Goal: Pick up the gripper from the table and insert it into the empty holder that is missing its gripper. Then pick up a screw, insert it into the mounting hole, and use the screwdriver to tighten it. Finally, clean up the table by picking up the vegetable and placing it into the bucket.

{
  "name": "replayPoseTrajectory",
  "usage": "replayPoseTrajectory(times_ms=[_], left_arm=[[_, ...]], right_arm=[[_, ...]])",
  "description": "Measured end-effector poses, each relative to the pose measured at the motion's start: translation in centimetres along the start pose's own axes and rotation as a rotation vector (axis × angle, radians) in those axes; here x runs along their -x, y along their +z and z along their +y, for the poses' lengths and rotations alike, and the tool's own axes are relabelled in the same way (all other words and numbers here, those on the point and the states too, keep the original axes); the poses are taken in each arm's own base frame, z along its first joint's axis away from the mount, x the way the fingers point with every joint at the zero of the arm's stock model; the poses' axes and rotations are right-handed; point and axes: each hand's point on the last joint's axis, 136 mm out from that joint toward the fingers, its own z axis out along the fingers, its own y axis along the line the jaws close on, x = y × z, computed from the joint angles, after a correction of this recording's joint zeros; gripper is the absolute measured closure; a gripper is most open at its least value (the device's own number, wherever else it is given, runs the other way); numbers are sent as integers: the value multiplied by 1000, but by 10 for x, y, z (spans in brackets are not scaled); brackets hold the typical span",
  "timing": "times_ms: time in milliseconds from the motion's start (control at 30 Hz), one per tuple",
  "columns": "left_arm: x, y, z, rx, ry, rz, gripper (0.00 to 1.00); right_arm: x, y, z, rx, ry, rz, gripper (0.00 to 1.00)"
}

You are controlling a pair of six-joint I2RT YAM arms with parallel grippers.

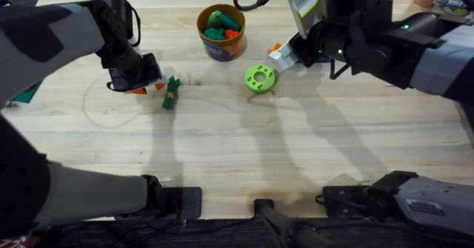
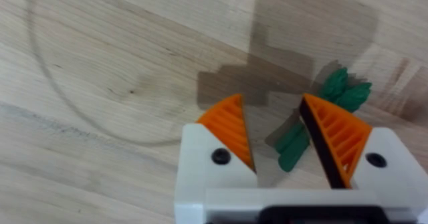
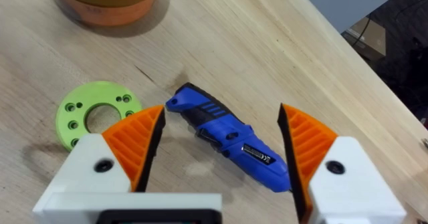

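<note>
Status: the work stands at the cleanup stage, as far as can be judged. The vegetable [image 1: 171,92] lies flat on the table [image 1: 222,152], to the left of the bucket [image 1: 221,32] and well apart from it, so the last step is not yet done. The left gripper [image 1: 145,85] sits low over the table just beside the vegetable; in the left wrist view its jaws are spread, and the dark-green stem of the vegetable [image 2: 294,147] lies between the orange pads [image 2: 231,127], close against one of them, with the leafy end [image 2: 344,90] beyond that pad. No grasp is made. The bucket already holds several coloured toy pieces [image 1: 222,24]; the vegetable is not among them. The right gripper [image 1: 284,54] hovers to the right of the bucket, jaws spread and holding nothing. Beneath it, in the right wrist view, a blue screwdriver [image 3: 231,144] lies on the table between the pads, next to a lime-green disc [image 3: 93,110] with holes. No holder, loose gripper part or screw can be made out here, so the insertion and tightening steps cannot be confirmed as done. Remaining, by judgement: close on the vegetable, lift it, carry it right, release it over the bucket.
</note>
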Motion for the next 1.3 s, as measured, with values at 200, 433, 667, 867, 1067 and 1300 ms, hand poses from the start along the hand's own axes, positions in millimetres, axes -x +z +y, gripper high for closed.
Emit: replayPoseTrajectory(times_ms=[200,433,667,867,1067,1300], left_arm=[[-5,6,-1,-3,2,29,629],[-21,-1,3,13,29,104,629],[1,-38,-2,-23,109,20,562],[-5,-40,-18,-124,191,44,15],[-5,-40,-28,-182,267,43,13],[-11,-10,-33,-188,295,131,15]], right_arm=[[-5,0,2,7,-4,20,22],[-10,0,4,15,-9,41,22],[-10,0,4,15,-9,42,22],[-10,0,4,15,-9,41,22],[-10,0,4,15,-9,42,22],[-10,0,4,15,-9,42,22]])
